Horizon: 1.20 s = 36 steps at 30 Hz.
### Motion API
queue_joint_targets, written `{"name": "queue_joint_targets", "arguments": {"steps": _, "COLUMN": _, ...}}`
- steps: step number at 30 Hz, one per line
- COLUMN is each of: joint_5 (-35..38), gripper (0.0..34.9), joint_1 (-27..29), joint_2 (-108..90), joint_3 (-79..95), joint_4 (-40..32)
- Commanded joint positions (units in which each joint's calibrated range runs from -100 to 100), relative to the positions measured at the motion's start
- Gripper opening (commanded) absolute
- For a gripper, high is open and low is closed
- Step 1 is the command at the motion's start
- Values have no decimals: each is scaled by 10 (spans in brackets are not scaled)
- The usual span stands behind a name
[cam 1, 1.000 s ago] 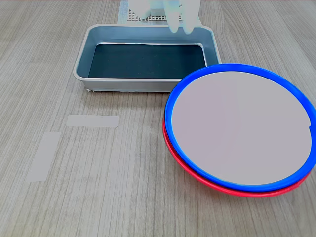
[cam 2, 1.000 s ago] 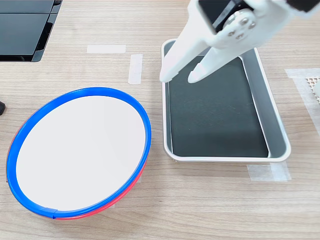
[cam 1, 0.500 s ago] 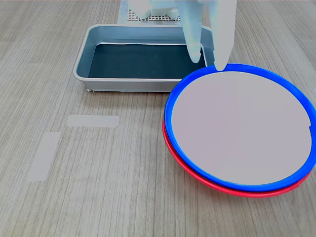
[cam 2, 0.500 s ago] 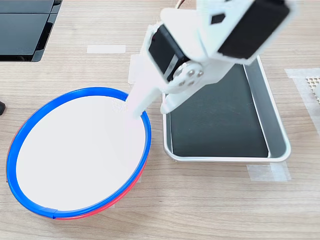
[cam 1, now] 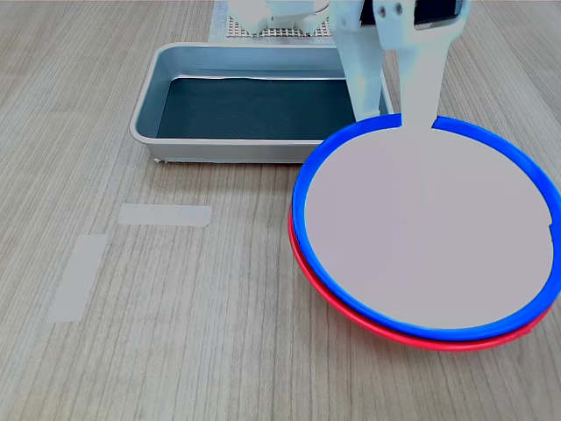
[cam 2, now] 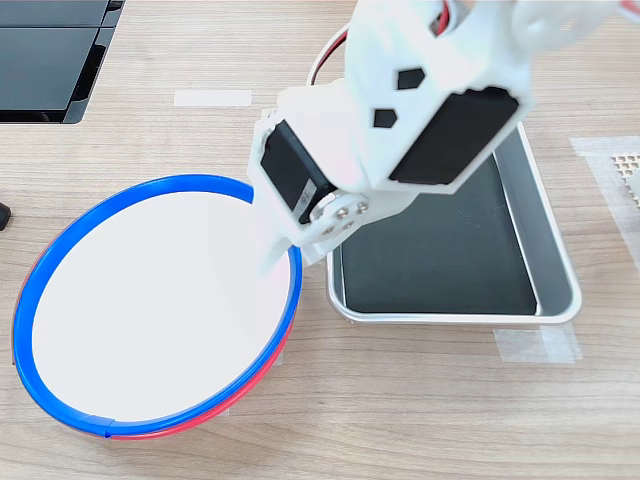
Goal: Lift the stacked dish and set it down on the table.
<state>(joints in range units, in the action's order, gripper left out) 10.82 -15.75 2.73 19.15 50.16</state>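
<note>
Open gripper [cam 1: 393, 112] straddles the stacked dish [cam 1: 429, 224] rim beside the metal tray [cam 1: 263, 151], seemingly poised to pinch and lift.

Dark panel [cam 2: 45, 55], top-left corner.

Blue plate [cam 1: 429, 228] cut by the first exterior view's right edge, red plate [cam 1: 351, 309] mostly hidden beneath it, gripper [cam 2: 290, 255] fingertips masked by arm in the second exterior view, jaw gap unclear.
</note>
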Motion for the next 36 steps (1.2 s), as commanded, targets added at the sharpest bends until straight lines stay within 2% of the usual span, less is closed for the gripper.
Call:
{"name": "queue_joint_targets", "arguments": {"steps": 1, "joint_5": 2, "gripper": 150, "joint_1": -3, "joint_2": 11, "joint_3": -33, "joint_4": -17}}
{"name": "queue_joint_targets", "arguments": {"steps": 11, "joint_5": 5, "gripper": 158, "joint_1": 4, "joint_2": 27, "joint_3": -50, "joint_4": -13}}
{"name": "queue_joint_targets", "arguments": {"steps": 22, "joint_5": 18, "gripper": 173, "joint_1": 12, "joint_2": -15, "joint_3": -14, "joint_4": 46}}
{"name": "queue_joint_targets", "arguments": {"steps": 32, "joint_5": 21, "gripper": 186, "joint_1": 21, "joint_2": -37, "joint_3": -26, "joint_4": 50}}
{"name": "queue_joint_targets", "arguments": {"steps": 36, "joint_5": 21, "gripper": 184, "joint_1": 21, "joint_2": -31, "joint_3": -31, "joint_4": 26}}
